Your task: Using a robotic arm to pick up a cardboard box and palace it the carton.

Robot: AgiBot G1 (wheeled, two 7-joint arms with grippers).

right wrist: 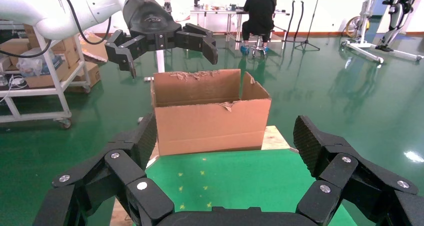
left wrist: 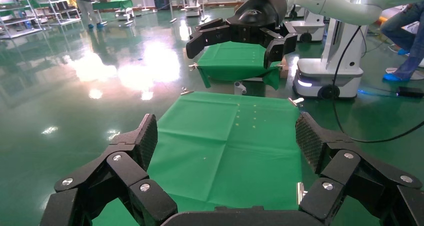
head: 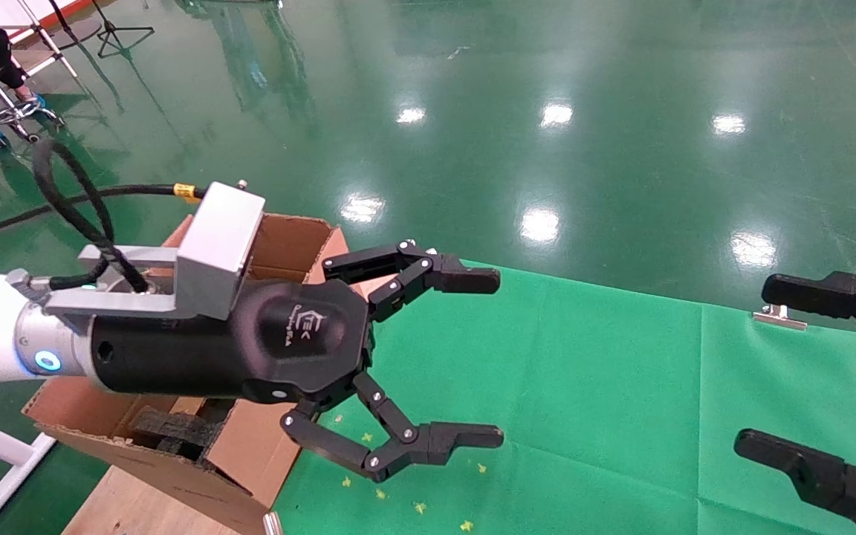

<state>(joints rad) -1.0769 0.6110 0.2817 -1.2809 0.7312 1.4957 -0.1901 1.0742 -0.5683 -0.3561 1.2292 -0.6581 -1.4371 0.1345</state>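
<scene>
The carton (head: 290, 241) stands at the left end of the green cloth table (head: 584, 386), flaps up, with black foam (head: 168, 431) inside. The right wrist view shows the carton (right wrist: 210, 116) from the side, its top edges ragged. My left gripper (head: 500, 359), on the white arm, hangs open and empty above the carton's near side and points across the cloth. Its own view has nothing between the pads (left wrist: 149, 136). My right gripper (head: 753, 364) is open and empty at the table's right end, facing the carton. The cardboard box is in view.
A wooden board (head: 138, 505) lies under the carton. Metal clips (head: 779, 318) hold the cloth at the table edge. Shiny green floor surrounds the table. A seated person (right wrist: 259, 11) and a shelf cart (right wrist: 35, 86) stand far behind the carton.
</scene>
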